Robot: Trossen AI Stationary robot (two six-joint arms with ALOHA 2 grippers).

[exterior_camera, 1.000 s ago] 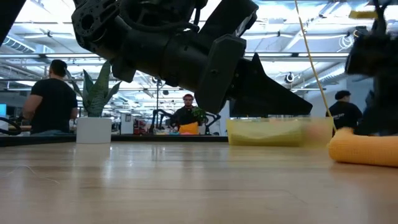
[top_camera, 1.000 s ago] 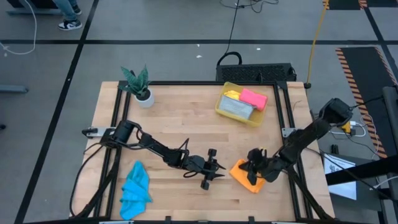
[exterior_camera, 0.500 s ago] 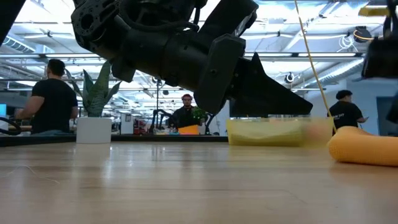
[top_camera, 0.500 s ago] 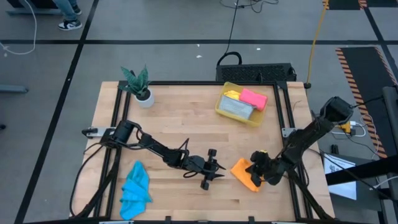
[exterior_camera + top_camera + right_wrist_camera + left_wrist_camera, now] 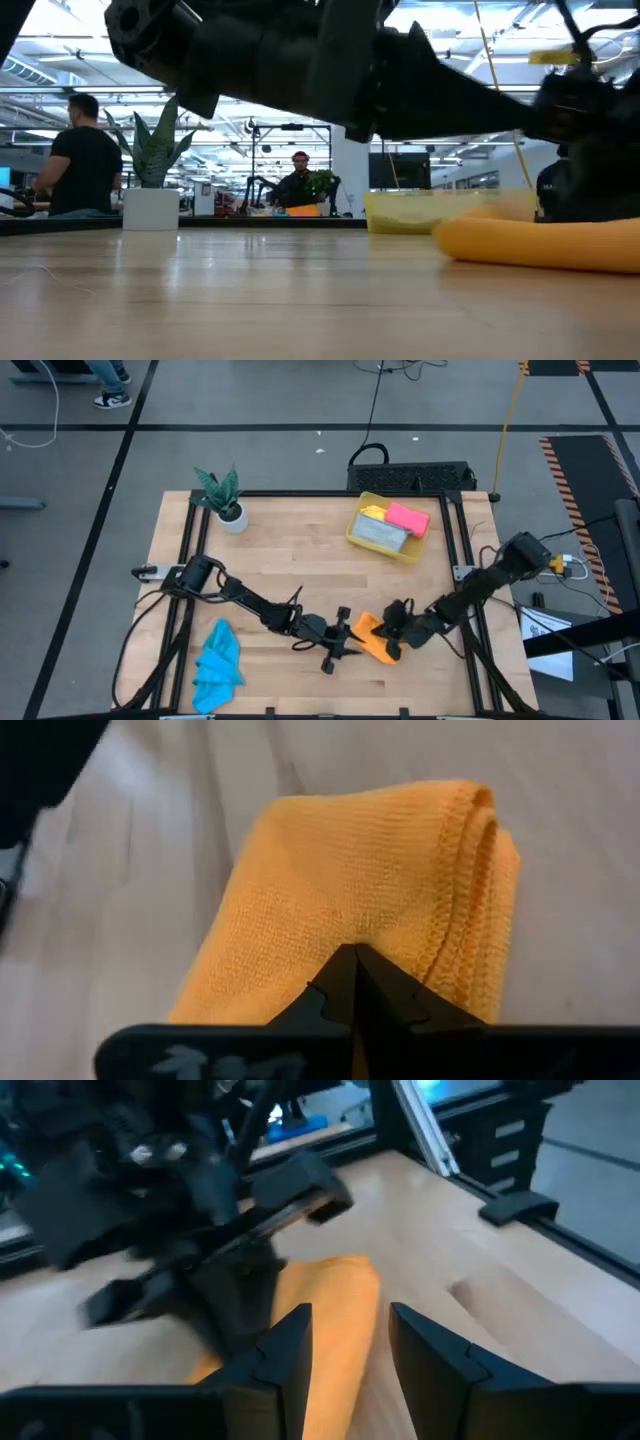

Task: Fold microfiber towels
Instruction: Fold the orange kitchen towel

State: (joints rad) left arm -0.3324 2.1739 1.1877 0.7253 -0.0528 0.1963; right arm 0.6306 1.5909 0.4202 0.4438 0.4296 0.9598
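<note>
Pressing on the orange towel [image 5: 372, 639] at the near middle of the wooden table [image 5: 300, 550]: right tool [image 5: 393, 632], fingers [image 5: 340, 982] clamped tight together on the cloth in the right wrist view. Towel bunched and doubled over, lying on the table in the low view [image 5: 540, 243], one rolled edge showing stitched hem [image 5: 480, 870] in the right wrist view.

Left tool [image 5: 345, 638] just beside the same towel on its left side, fingers [image 5: 285, 1350] parted, nothing between them; orange cloth [image 5: 330, 1320] directly ahead in the left wrist view, with the right arm's dark tool [image 5: 200, 1250] bearing down on it. Left arm stretched low across the table from the left edge.

Blue towel [image 5: 218, 665] crumpled in a heap at the near left corner, well apart from both tools.

Translucent yellow bin [image 5: 352, 531] at the far right of the table, holding the pink towel [image 5: 408, 518], the grey towel [image 5: 380, 534] and a sliver of the yellow towel [image 5: 372, 511]. Bin also visible in the low view [image 5: 400, 212], behind the orange towel.

Small potted plant [image 5: 224, 497] in a white pot at the far left corner; same plant [image 5: 152, 190] at left in the low view.

People [image 5: 85, 155] in the room beyond the table, seen in the low view.
</note>
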